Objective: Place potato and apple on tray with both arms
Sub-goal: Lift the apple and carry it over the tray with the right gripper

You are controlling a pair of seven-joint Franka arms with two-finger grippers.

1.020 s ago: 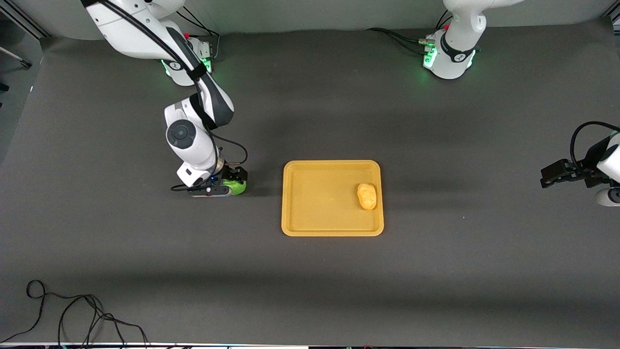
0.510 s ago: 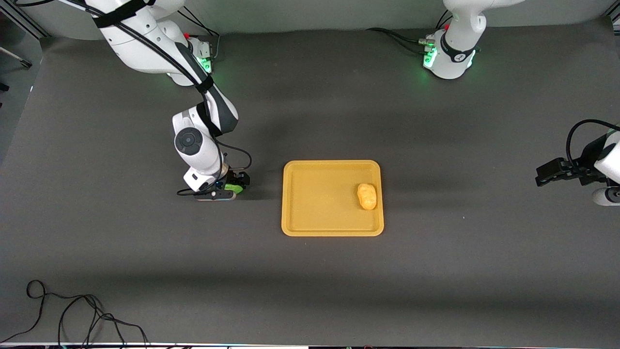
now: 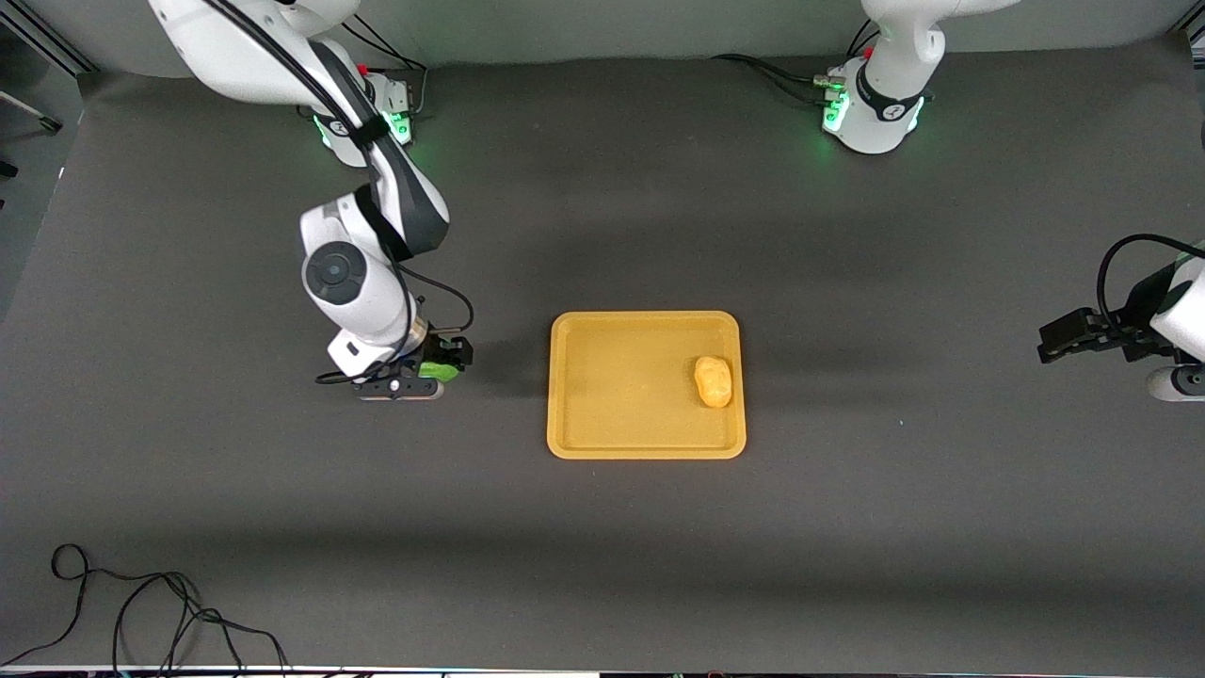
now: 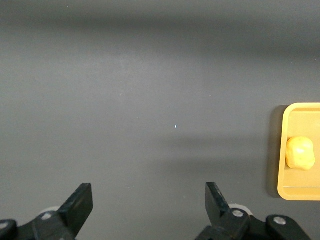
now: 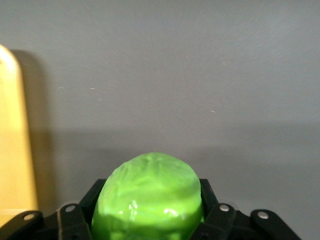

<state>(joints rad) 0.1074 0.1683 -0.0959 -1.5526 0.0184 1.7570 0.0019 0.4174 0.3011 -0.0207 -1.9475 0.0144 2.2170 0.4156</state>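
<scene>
Two arms share this job, and both are mine. Largest first: the worktop (image 3: 602, 546) is a broad dark grey mat, matte and evenly lit, with soft shadow bands across it; a pale wall runs along its far edge where my bases stand, and a loose black cable (image 3: 141, 612) coils at the near corner toward my right arm's end.

Next comes the tray (image 3: 621, 438), lying flat near the middle of the worktop, roughly midway between my two arms so that either can reach it, I judge. Its floor is mostly bare, which leaves plenty of room for a second item.

My right pincer (image 3: 435, 369) hangs over the bare mat just beside the tray's edge on the right arm's side, clenched on the apple (image 5: 149, 197); the wrist view shows the green ball wedged between the black fingers (image 5: 212, 200), with the tray's rim at the frame's edge. I take it the fruit is gripped this firmly so it will not roll out on the way across.

My left pincer (image 3: 1059, 337) waits, released, well apart from the tray at the left arm's end, its fingers (image 4: 80, 202) spread over empty mat.

Smallest, the potato (image 3: 713, 380) already rests in the tray, close to the rim facing my left arm.
</scene>
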